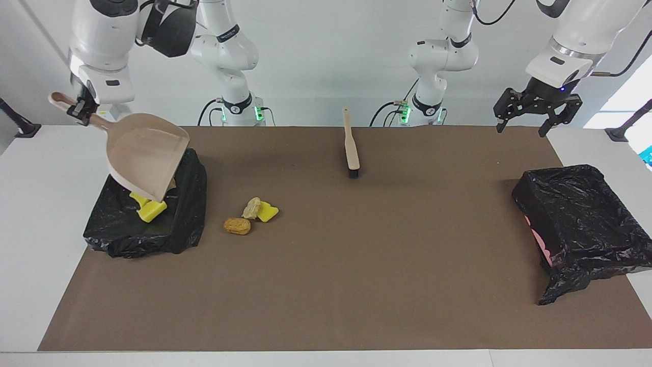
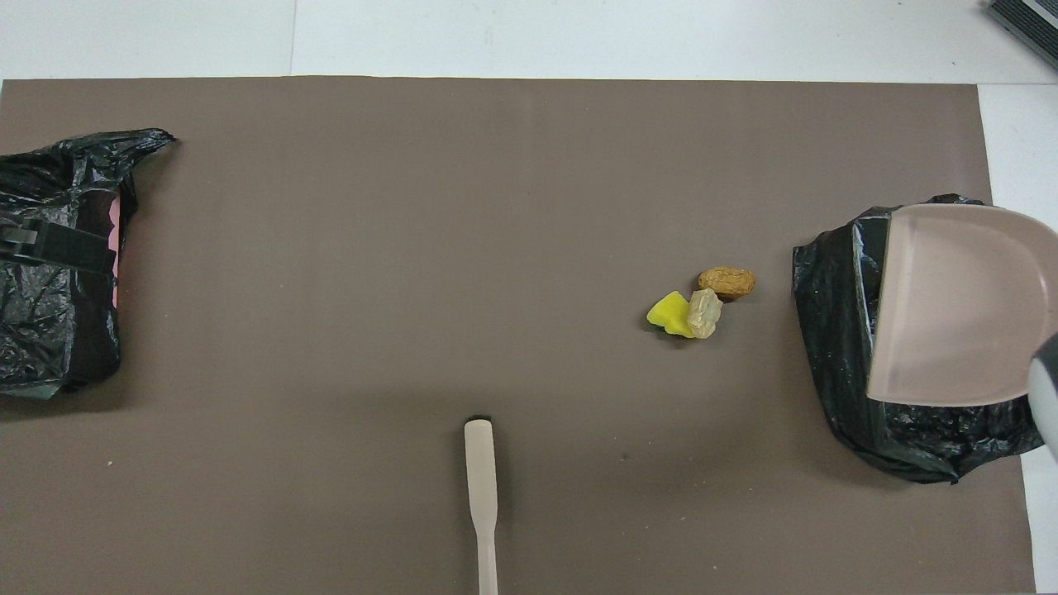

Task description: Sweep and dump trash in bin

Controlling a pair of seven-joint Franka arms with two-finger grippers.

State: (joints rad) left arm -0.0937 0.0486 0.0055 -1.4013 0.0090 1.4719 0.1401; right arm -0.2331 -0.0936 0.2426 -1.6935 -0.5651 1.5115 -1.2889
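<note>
One cam high facing robots, other overhead; both share mat (image 1: pixel 326 285).
</note>
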